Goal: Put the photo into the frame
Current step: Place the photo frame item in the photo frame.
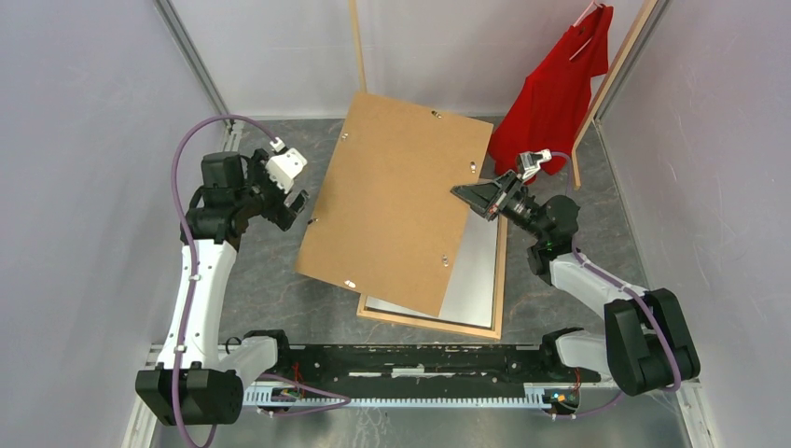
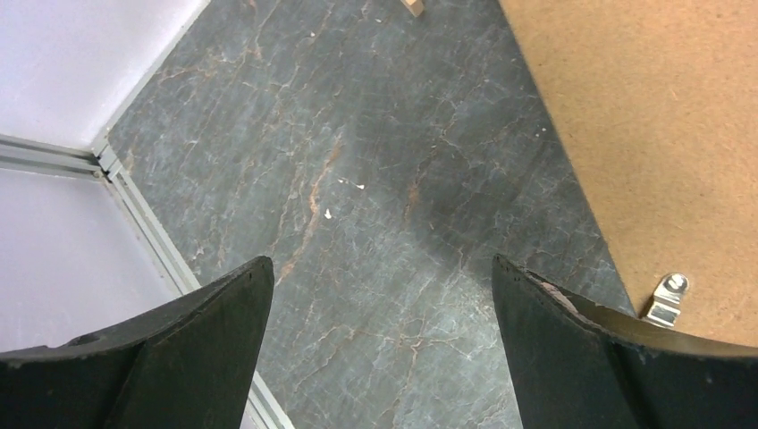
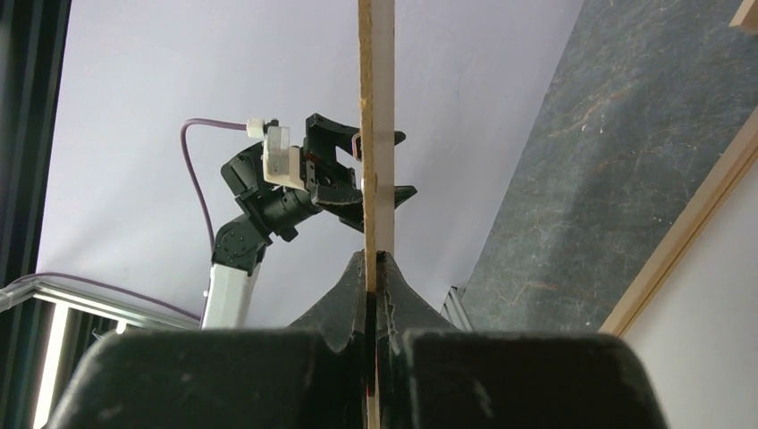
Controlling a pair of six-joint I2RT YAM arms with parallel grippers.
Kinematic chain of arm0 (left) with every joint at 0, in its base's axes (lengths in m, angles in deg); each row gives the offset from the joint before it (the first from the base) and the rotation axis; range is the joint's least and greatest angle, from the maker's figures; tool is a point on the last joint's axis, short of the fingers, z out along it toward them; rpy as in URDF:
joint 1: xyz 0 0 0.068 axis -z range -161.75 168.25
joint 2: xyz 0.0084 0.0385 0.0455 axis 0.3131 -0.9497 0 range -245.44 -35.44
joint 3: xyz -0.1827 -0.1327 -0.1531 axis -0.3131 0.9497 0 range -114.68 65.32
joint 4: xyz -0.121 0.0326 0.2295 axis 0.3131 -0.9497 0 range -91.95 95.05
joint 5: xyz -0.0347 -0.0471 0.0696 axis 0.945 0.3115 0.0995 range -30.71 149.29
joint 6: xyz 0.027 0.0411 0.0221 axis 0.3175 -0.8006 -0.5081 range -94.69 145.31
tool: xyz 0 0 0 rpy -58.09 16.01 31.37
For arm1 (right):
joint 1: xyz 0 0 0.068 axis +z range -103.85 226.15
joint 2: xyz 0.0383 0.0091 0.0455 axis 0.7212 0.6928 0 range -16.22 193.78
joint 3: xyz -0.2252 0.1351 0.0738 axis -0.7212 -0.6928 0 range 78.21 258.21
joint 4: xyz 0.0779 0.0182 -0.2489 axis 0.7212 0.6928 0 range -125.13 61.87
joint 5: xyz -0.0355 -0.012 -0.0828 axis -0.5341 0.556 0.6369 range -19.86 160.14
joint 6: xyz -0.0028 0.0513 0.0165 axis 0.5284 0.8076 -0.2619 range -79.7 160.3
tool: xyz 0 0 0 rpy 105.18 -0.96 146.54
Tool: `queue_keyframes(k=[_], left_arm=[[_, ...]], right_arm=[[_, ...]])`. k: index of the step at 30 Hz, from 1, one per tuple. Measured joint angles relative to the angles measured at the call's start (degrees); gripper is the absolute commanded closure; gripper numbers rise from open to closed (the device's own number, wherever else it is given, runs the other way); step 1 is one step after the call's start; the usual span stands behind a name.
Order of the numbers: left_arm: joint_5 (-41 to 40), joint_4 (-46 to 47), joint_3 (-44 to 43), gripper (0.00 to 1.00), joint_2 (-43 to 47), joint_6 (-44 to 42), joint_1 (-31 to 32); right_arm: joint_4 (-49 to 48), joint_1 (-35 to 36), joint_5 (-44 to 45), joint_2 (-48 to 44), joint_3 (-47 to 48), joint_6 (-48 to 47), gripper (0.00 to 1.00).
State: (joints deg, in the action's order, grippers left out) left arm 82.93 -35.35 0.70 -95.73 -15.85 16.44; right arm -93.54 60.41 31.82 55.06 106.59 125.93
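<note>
The brown backing board [image 1: 396, 201] is tilted up over the frame [image 1: 429, 324], a thin light-wood rectangle lying on the dark table. My right gripper [image 1: 473, 193] is shut on the board's right edge; in the right wrist view the board [image 3: 376, 134] runs edge-on out of the closed gripper [image 3: 375, 261]. Inside the frame lies a plain pale sheet [image 1: 478, 271], apparently the photo with its white reverse up, mostly covered by the board. My left gripper [image 1: 291, 207] hangs open just left of the board, and in the left wrist view the left gripper [image 2: 383, 268] has nothing between its fingers.
A red shirt [image 1: 560, 93] hangs on a wooden rack [image 1: 608, 79] at the back right, close behind my right gripper. A metal clip [image 2: 669, 299] sits on the board's left edge by my left finger. Grey walls close the table on three sides.
</note>
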Motion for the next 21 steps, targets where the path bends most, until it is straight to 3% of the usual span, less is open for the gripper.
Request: queue_keyframes(k=[21], left_arm=[[3.39,-4.59,0.57,0.06,-2.1,-0.13,0.92]], right_arm=[[6.54,2.25,2.86,2.75,2.03,-1.97,1.0]])
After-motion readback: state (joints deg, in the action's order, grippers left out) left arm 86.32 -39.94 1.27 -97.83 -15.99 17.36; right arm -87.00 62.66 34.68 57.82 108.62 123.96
